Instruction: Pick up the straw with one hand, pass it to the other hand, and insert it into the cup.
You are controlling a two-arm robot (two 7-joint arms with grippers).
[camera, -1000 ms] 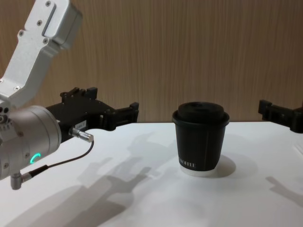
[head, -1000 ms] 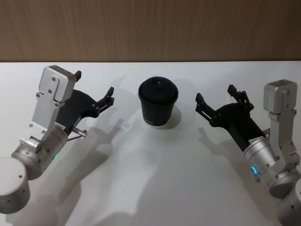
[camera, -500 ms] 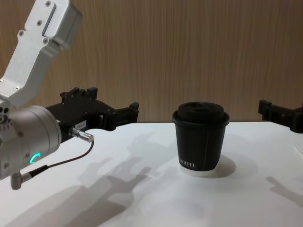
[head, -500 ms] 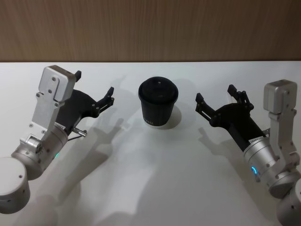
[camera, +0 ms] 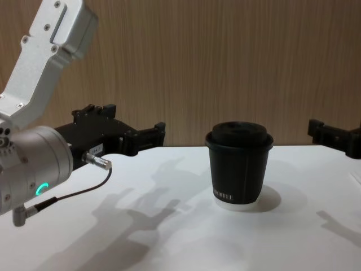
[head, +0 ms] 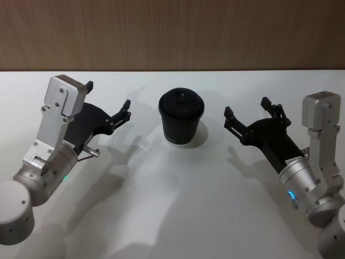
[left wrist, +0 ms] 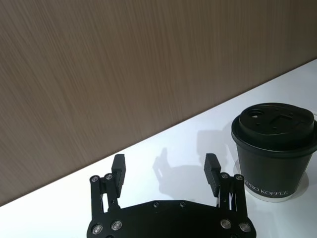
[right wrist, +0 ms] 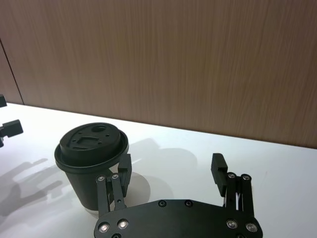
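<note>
Black ribbed paper cup [head: 181,121] with a domed lid stands upright near the white table's [head: 178,205] far edge, midway along it. The left gripper [head: 108,95] and right gripper [head: 247,107] hover on either side of it, well apart from it, fingers spread

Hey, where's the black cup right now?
The cup stands upright on the white table, centre-back in the head view, between the left tool and right tool, touching neither.

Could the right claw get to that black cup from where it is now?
Probably yes. The right gripper hangs open just right of the cup, fingers angled toward it, with only a stretch of white table between them.
</note>
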